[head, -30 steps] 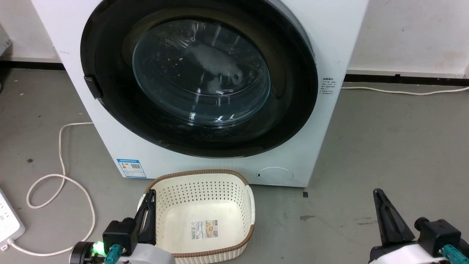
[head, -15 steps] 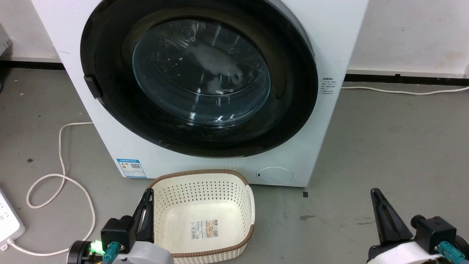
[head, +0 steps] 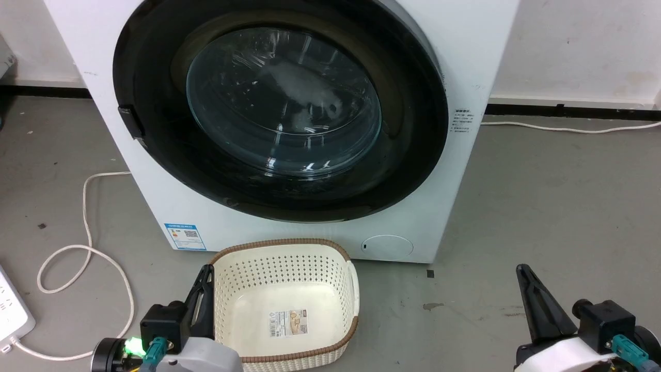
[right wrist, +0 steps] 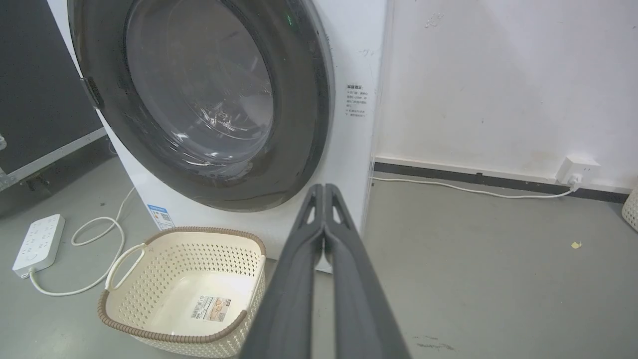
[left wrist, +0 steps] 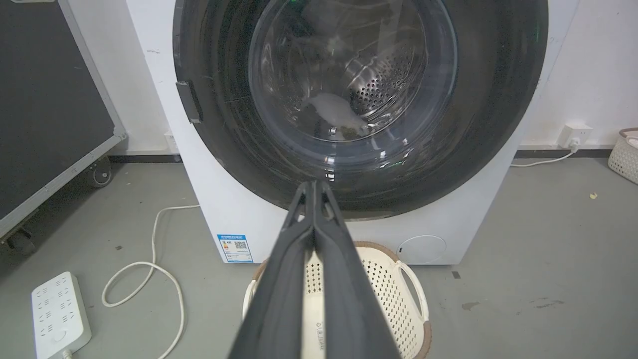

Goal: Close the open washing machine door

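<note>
In the head view the door lies flat against the front of the washing machine, the same as one second ago. The left gripper, just beside the basket, and the right gripper, over the floor, have both stayed at about the same height. In the left wrist view the left fingers are pressed together on nothing and point at the door's lower rim. In the right wrist view the right fingers are also pressed together, empty.

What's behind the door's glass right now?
Through the door glass, the left wrist view shows the perforated steel drum and a pale lump lying low in it, unidentifiable. The black rim and reflections cover the rest.
</note>
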Tool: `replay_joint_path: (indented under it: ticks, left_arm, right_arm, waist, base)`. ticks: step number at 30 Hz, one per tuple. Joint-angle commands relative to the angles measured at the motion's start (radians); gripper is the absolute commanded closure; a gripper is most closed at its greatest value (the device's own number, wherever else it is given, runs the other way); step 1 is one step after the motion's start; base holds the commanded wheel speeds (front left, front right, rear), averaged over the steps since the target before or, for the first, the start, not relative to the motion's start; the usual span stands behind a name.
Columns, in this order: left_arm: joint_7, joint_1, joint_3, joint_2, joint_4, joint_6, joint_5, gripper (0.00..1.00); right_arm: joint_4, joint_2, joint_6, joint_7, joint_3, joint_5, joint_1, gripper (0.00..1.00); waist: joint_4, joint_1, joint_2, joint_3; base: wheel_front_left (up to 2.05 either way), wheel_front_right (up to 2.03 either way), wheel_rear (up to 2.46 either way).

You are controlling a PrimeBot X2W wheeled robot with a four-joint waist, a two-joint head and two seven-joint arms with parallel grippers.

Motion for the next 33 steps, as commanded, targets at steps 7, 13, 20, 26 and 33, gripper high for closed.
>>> replay_joint_path:
  ticks: [7, 13, 20, 26, 33]
  left_arm:
    - [0.017, -0.009, 0.01, -0.007, -0.013, -0.005, 0.012, 1.0]
    - [0.034, -0.01, 0.016, -0.009, -0.022, -0.007, 0.017, 1.0]
    - [0.048, -0.011, 0.022, -0.01, -0.029, -0.008, 0.022, 1.0]
    - [0.06, -0.012, 0.027, -0.012, -0.035, -0.009, 0.026, 1.0]
    - [0.076, -0.013, 0.034, -0.013, -0.043, -0.011, 0.031, 1.0]
  right_arm:
    - [-0.009, 0.006, 0.0, 0.016, 0.002, -0.014, -0.021, 1.0]
    - [-0.011, 0.008, -0.001, 0.031, 0.003, -0.025, -0.026, 1.0]
    - [-0.013, 0.009, -0.001, 0.045, 0.004, -0.035, -0.03, 1.0]
    - [-0.014, 0.01, -0.001, 0.056, 0.005, -0.043, -0.033, 1.0]
    - [-0.016, 0.011, -0.001, 0.072, 0.006, -0.054, -0.038, 1.0]
  waist:
    - [0.0, -0.0001, 0.0, 0.0]
    - [-0.001, -0.0001, 0.0, 0.001]
    - [-0.001, -0.0001, 0.0, 0.001]
    - [-0.002, -0.0001, 0.0, 0.002]
    - [-0.002, -0.0001, 0.0, 0.002]
  base:
    - [0.0, 0.0, 0.0]
    - [0.0, 0.0, 0.0]
    - [0.0, 0.0, 0.0]
    - [0.0, 0.0, 0.0]
    - [0.0, 0.0, 0.0]
